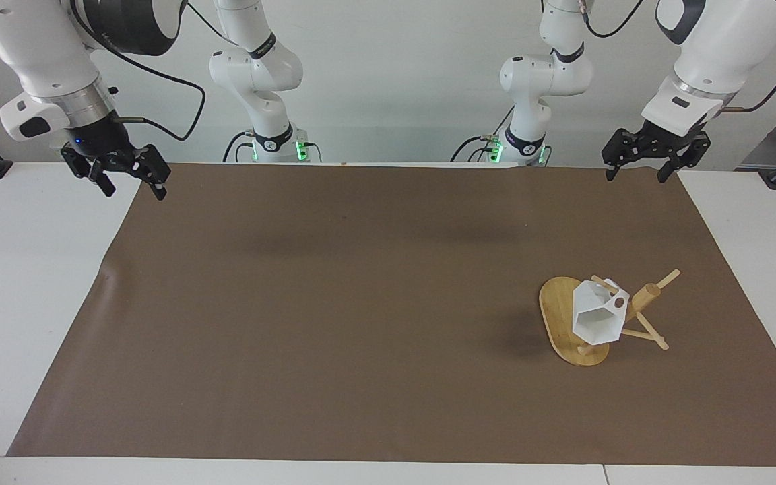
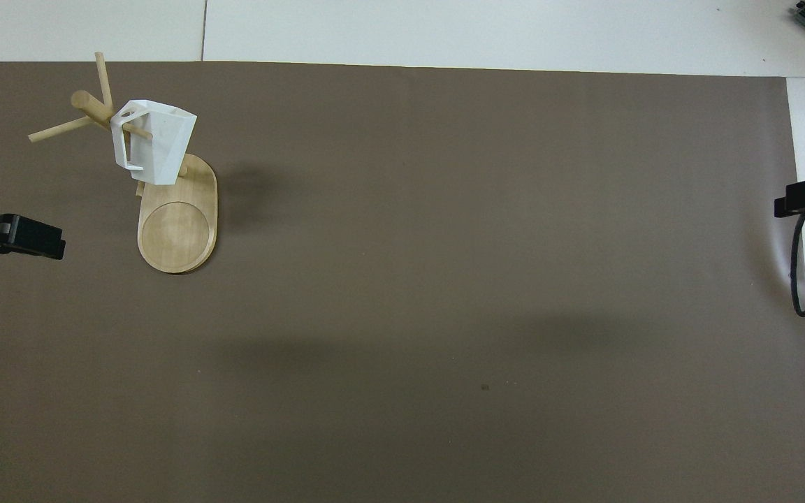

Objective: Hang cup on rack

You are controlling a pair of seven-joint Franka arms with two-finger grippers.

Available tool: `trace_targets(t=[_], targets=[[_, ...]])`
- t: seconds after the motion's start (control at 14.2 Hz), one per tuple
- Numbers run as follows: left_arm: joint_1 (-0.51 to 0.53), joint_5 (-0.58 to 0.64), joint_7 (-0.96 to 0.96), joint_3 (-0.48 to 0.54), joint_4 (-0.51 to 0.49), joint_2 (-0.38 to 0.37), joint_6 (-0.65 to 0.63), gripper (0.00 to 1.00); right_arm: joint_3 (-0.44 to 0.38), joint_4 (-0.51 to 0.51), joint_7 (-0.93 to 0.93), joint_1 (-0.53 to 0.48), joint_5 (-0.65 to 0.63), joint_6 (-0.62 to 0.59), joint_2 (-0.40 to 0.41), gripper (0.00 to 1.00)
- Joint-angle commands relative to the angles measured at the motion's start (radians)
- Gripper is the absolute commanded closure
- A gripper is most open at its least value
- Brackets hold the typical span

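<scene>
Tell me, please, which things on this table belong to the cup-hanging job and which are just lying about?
Belong to the job:
- cup, hanging on a peg
- rack, toward the left arm's end

Just there:
- brown mat
- white table

White cup [image 1: 597, 316], pale bamboo rack [image 1: 560, 316], brown mat [image 1: 334, 323].

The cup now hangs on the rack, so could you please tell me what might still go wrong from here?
1. The cup hangs by its handle on one thin peg, tilted, so a knock might slip it off.
2. Its weight sits to one side of the rack, which a bump could perhaps tip.
3. Both tools, left and right, are open and well clear, so risk seems low.
</scene>
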Motion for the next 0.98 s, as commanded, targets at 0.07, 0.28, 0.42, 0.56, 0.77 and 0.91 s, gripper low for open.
trace_targets(t=[0.07, 0.28, 0.42, 0.56, 0.77, 0.91], targets=[[-0.014, 0.017, -0.001, 0.01, 0.013, -0.005, -0.028, 0.0, 0.0, -0.022, -0.013, -0.002, -0.016, 0.012, -0.016, 0.0], [-0.01, 0.012, -0.037, 0.013, 0.019, -0.005, -0.025, 0.0, 0.0, -0.022, -0.011, -0.002, -0.016, 0.014, -0.016, 0.0], [-0.008, 0.004, -0.07, 0.014, 0.018, -0.009, -0.023, 0.0, 0.0, -0.022, -0.011, -0.002, -0.016, 0.014, -0.016, 0.0], [-0.002, 0.004, -0.07, 0.016, 0.015, -0.011, -0.025, 0.0, 0.0, -0.022, -0.011, -0.002, -0.016, 0.014, -0.016, 0.0], [0.0, 0.0, -0.064, 0.019, 0.012, -0.014, -0.022, 0.0, 0.0, -0.022, -0.011, -0.002, -0.016, 0.014, -0.016, 0.0], [0.0, 0.0, -0.062, 0.019, 0.007, -0.019, -0.022, 0.0, 0.0, -0.022, -0.011, -0.002, -0.016, 0.012, -0.016, 0.0]])
